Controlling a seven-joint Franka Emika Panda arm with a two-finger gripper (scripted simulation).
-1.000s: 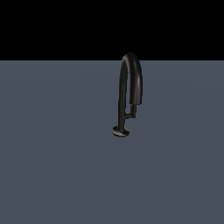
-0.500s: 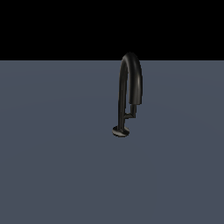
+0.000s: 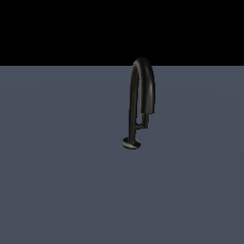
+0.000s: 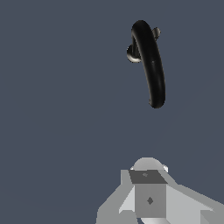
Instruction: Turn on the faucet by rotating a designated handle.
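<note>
The glossy black faucet (image 3: 142, 81) stands upright on the grey floor, right of centre in the exterior view, on its round base disc (image 3: 131, 143). The handle (image 3: 144, 122) is a slim rod beside the stem, just under the spout's free end. No gripper or arm shows in the exterior view. In the wrist view the faucet (image 4: 151, 65) is seen from above, with the handle's tip (image 4: 156, 33) poking out beyond the arch. My gripper (image 4: 148, 177) is well apart from the faucet, its grey fingers reading as one block, shut on nothing.
A flat grey floor (image 3: 62, 181) spreads all round the faucet and ends at a black backdrop (image 3: 62, 28). No other objects are in sight.
</note>
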